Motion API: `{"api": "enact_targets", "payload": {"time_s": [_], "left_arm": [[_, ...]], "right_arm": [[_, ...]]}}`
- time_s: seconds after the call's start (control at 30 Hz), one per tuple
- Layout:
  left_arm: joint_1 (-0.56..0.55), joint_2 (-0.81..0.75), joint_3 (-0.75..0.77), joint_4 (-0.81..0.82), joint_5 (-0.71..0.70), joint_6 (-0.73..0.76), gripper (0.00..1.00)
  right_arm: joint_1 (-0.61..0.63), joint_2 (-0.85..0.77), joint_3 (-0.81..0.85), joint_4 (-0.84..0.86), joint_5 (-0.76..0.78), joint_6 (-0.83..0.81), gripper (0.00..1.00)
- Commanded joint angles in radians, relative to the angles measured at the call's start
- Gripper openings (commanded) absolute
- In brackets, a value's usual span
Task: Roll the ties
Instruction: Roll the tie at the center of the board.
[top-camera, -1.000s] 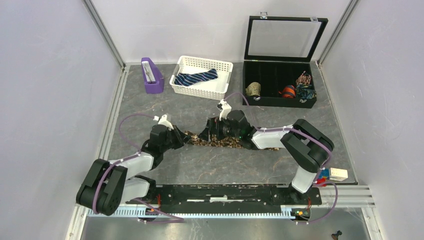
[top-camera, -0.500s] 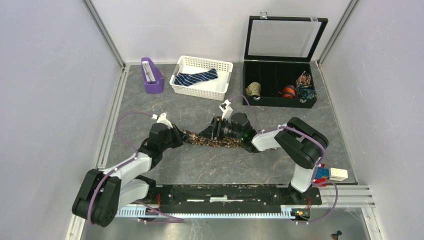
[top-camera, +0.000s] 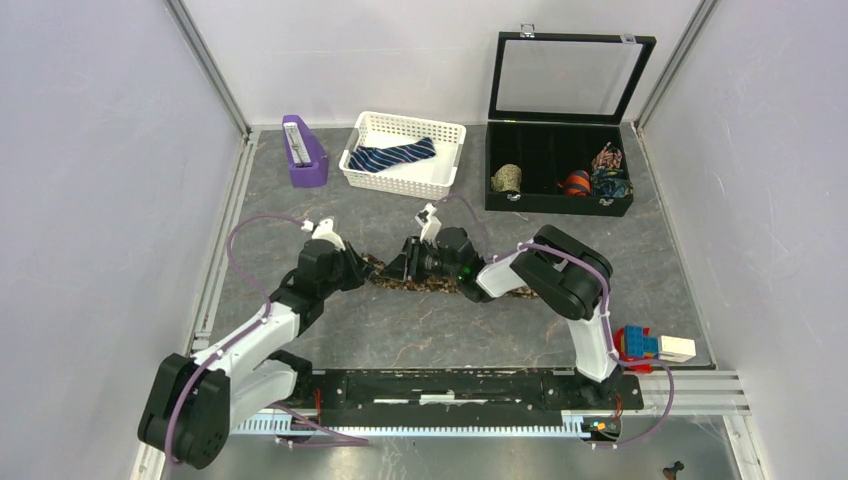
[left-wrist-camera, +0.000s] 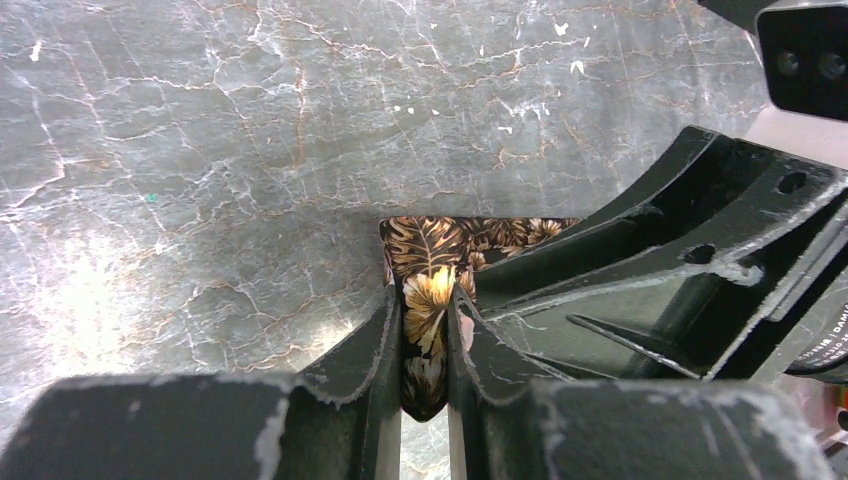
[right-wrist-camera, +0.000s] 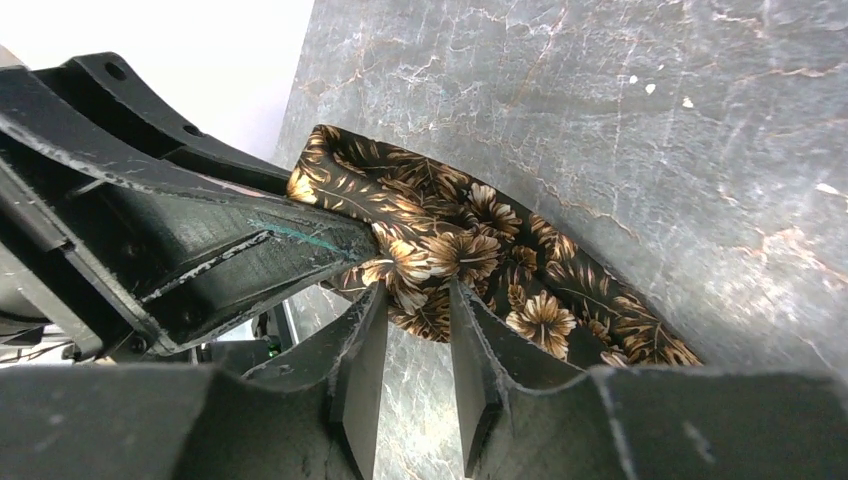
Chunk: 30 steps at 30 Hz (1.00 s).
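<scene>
Brown tie (top-camera: 437, 285): on bench (top-camera: 400, 335) centre, between both hands
Left hand (left-wrist-camera: 425, 330): clamped on its end
Right hand (right-wrist-camera: 415, 310): nearly closed, tie fold between fingers (right-wrist-camera: 362, 345); can't tell if gripped
Navy tie (top-camera: 395, 155): in white basket (top-camera: 395, 181)

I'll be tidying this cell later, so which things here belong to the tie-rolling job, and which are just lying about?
Job: brown leaf-print tie, navy striped tie.
Lying about: white basket, purple holder, black compartment box, toy blocks.
</scene>
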Motion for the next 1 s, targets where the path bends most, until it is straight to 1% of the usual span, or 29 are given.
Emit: {"api": "enact_targets", "payload": {"time_s": [0.0, 0.17, 0.23, 0.4, 0.47, 0.63, 0.77, 0.97], "left_arm": [[-0.017, -0.019, 0.054, -0.054, -0.054, 0.072, 0.05], [-0.044, -0.023, 0.084, -0.099, -0.121, 0.098, 0.05], [-0.069, -0.018, 0.101, -0.142, -0.176, 0.111, 0.05], [-0.197, 0.048, 0.174, -0.255, -0.405, 0.138, 0.04], [-0.230, 0.087, 0.203, -0.287, -0.479, 0.139, 0.04], [-0.302, 0.151, 0.247, -0.328, -0.592, 0.134, 0.04], [-0.340, 0.187, 0.271, -0.338, -0.643, 0.135, 0.04], [-0.401, 0.241, 0.317, -0.364, -0.709, 0.135, 0.04]], "right_arm": [[0.020, 0.040, 0.072, 0.052, 0.002, 0.016, 0.34], [0.028, 0.083, 0.108, 0.056, 0.000, 0.028, 0.32], [0.028, 0.092, 0.111, 0.068, -0.009, 0.032, 0.32], [0.024, 0.064, 0.069, 0.071, -0.008, 0.014, 0.35], [0.015, 0.046, 0.049, 0.070, -0.016, 0.005, 0.36], [-0.032, -0.051, -0.050, 0.047, -0.024, -0.030, 0.37], [-0.100, -0.147, -0.146, 0.056, -0.055, -0.030, 0.38], [-0.189, -0.294, -0.240, -0.003, -0.067, -0.085, 0.39]]}}
